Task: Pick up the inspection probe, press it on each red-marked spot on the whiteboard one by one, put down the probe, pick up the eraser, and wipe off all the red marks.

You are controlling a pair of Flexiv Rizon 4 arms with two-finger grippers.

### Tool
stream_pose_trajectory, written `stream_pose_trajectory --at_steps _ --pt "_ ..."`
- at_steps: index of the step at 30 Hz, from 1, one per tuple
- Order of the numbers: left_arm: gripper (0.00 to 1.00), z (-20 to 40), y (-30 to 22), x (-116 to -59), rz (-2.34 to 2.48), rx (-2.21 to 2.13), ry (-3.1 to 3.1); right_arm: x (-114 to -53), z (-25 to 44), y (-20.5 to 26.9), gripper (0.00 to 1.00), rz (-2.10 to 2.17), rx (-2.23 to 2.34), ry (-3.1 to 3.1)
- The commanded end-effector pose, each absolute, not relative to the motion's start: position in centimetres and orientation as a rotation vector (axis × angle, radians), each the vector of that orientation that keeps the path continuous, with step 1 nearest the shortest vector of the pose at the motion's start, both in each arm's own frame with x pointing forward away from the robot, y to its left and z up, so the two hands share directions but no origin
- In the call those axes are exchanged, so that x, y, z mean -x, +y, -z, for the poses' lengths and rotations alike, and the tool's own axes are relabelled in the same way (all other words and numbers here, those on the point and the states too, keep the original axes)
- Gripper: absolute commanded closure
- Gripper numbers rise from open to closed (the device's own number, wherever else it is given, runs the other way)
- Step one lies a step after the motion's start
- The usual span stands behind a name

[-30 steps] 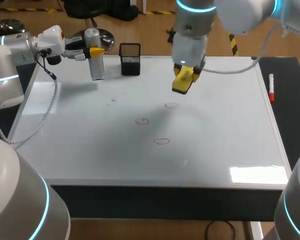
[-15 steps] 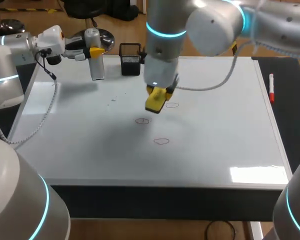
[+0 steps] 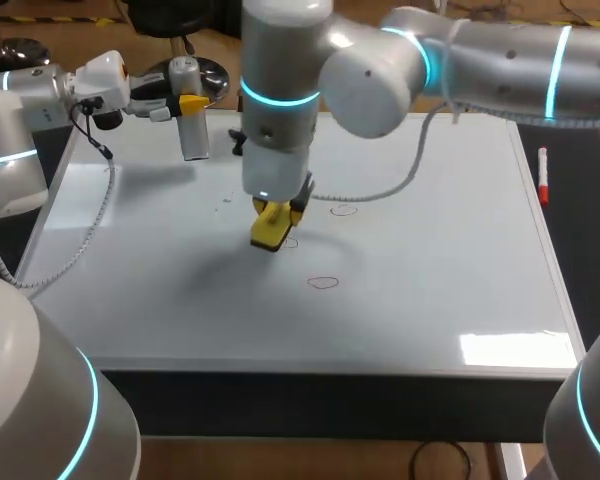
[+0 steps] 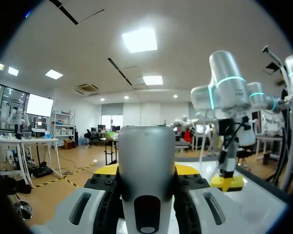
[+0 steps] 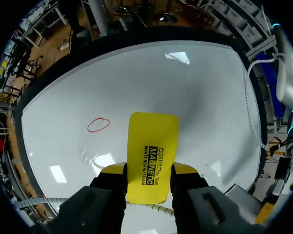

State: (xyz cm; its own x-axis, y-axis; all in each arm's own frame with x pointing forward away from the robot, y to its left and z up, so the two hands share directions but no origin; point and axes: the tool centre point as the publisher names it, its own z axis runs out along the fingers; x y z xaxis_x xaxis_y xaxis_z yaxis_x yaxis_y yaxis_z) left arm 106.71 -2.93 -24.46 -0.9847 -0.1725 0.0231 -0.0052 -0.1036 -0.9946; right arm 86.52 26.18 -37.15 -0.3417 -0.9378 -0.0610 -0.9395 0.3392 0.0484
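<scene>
The whiteboard (image 3: 430, 280) carries red circles: one (image 3: 344, 210) further back, one (image 3: 323, 283) nearer the front, and a third (image 3: 289, 243) partly hidden by the yellow eraser (image 3: 270, 228). My right gripper (image 3: 277, 212), reaching past the middle, is shut on that eraser. In the right wrist view the eraser (image 5: 151, 156) sticks out between the fingers of the gripper (image 5: 150, 170), with one red circle (image 5: 98, 125) beside it. My left gripper (image 3: 185, 103) is shut on the upright grey probe (image 3: 190, 125) at the back left. The probe (image 4: 146, 170) stands in the lower middle of the left wrist view.
A red marker (image 3: 543, 175) lies on the dark strip right of the whiteboard. My right arm (image 3: 280, 100) spans the back of the board from the right. A cable (image 3: 90, 210) hangs from my left wrist over the board's left edge.
My right arm swung left and toward the front with the eraser, from the board's back middle to the left red circle. It now hides the black mesh holder. The left arm stayed still.
</scene>
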Motion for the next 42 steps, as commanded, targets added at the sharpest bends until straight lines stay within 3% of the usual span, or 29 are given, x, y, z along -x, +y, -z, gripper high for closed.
stream_pose_trajectory --at_steps 1,42 --pt "1.0 24.2 -3.0 -106.5 2.239 0.207 2.024 -86.7 38.8 27.9 1.0 -0.038 1.824 2.577" --pt "1.0 24.2 -3.0 -106.5 2.239 0.207 2.024 -87.0 44.6 25.8 1.0 -0.039 1.672 2.635"
